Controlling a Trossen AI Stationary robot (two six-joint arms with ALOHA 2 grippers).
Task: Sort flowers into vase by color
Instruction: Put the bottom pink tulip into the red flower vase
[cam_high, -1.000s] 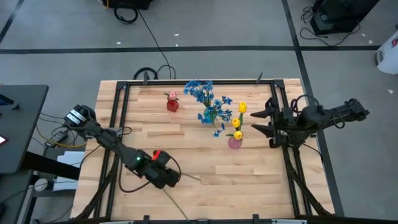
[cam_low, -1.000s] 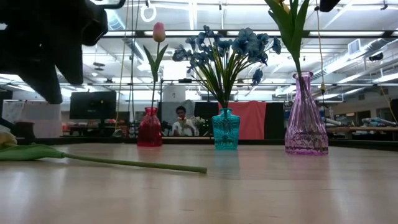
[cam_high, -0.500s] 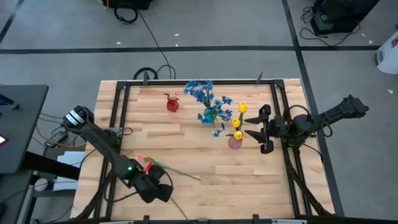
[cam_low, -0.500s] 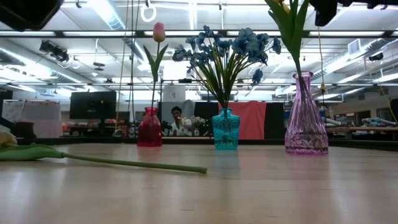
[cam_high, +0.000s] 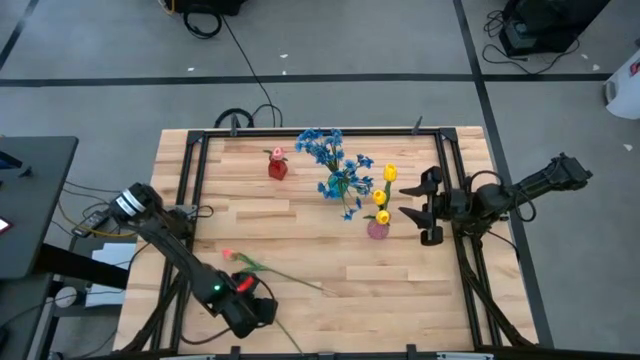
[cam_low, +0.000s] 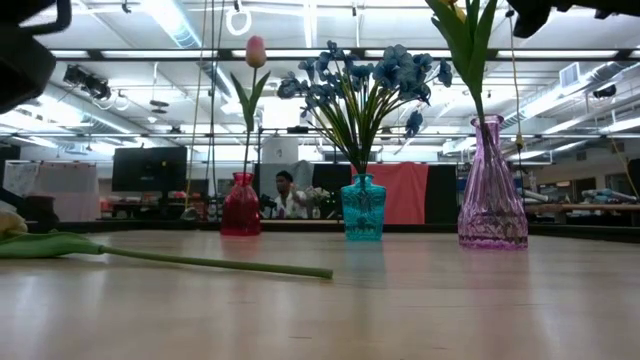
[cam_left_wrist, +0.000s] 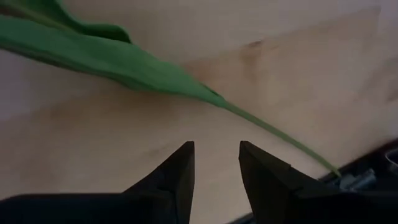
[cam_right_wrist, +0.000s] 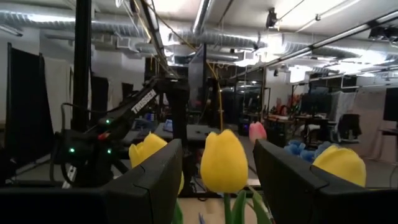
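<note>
A pink tulip (cam_high: 229, 256) lies flat on the table, its stem (cam_low: 200, 262) running toward the right. A second green stem (cam_high: 285, 335) lies by the near edge. Its leaf (cam_left_wrist: 124, 65) and stem (cam_left_wrist: 280, 134) show just beyond my left gripper (cam_left_wrist: 216, 158), which hangs open over them near the front left (cam_high: 250, 312), touching nothing. At the back stand a red vase (cam_high: 277, 169) with one pink tulip, a teal vase (cam_high: 337, 188) with blue flowers and a purple vase (cam_high: 377, 230) with yellow tulips (cam_right_wrist: 224, 162). My right gripper (cam_high: 407, 200) stands open beside those tulips, clear of them.
A black frame (cam_high: 300, 133) runs around the table's edges, and its near rail passes close under my left gripper. Bare wood (cam_high: 400, 285) lies between the lying tulip and the right edge. Beyond the far edge a person (cam_low: 288, 195) sits in the room.
My left gripper has gone toward the table's near edge and sunk, rolling as it went, and it has uncovered the lying pink tulip, which has stayed in place. My right gripper has come down a little and shifted slightly toward the yellow tulips.
</note>
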